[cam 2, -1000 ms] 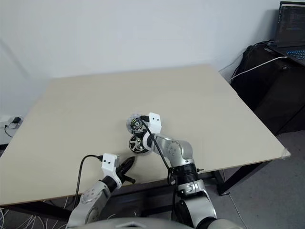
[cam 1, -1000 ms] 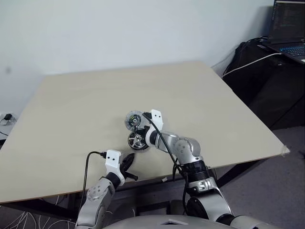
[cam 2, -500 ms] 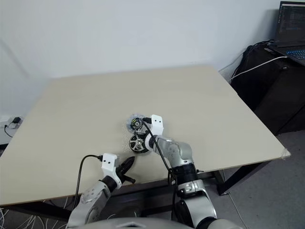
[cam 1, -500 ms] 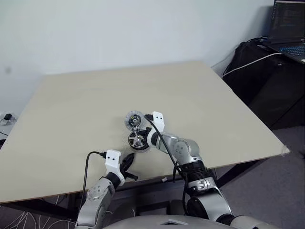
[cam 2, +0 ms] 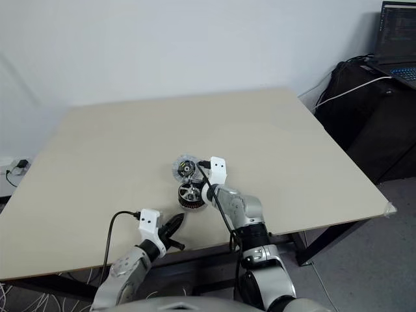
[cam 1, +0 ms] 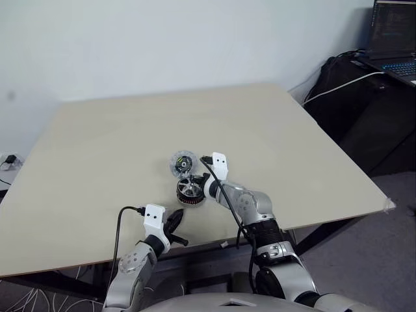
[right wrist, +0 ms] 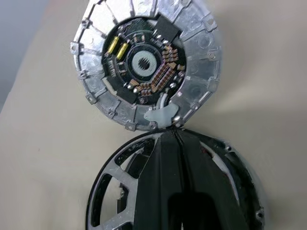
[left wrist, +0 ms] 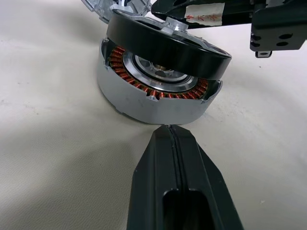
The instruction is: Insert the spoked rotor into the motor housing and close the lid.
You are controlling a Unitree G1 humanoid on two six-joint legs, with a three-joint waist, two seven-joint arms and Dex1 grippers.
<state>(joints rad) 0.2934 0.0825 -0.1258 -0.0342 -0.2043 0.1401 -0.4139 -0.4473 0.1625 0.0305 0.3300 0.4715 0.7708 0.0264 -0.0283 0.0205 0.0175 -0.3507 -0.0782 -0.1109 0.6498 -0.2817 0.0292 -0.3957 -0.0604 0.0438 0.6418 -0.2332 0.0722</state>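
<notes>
The spoked rotor (left wrist: 168, 45), black-rimmed with silver spokes, hangs tilted just over the motor housing (left wrist: 153, 98), a silvery ring with copper-brown windings on the table. My right gripper (cam 1: 197, 188) reaches over the rotor (right wrist: 112, 191) from the right and is shut on it at the rim. The lid (cam 1: 182, 162) lies just beyond it, its green-and-black circuit face (right wrist: 144, 64) up and its rim almost touching the rotor. My left gripper (cam 1: 175, 221) rests shut near the table's front edge, its fingertips (left wrist: 169, 132) pointing at the housing's near wall, a short gap away.
The pale wooden table (cam 1: 292, 143) stretches wide around the parts. A black cable (cam 1: 121, 218) loops from my left wrist over the front edge. Off the table's right side stands dark furniture with a laptop (cam 1: 393, 39) and a white cable (cam 1: 338, 84).
My right gripper has come down and toward me a little, tipping the rotor from nearly on edge to flatter over the housing. The lid and my left gripper have stayed put.
</notes>
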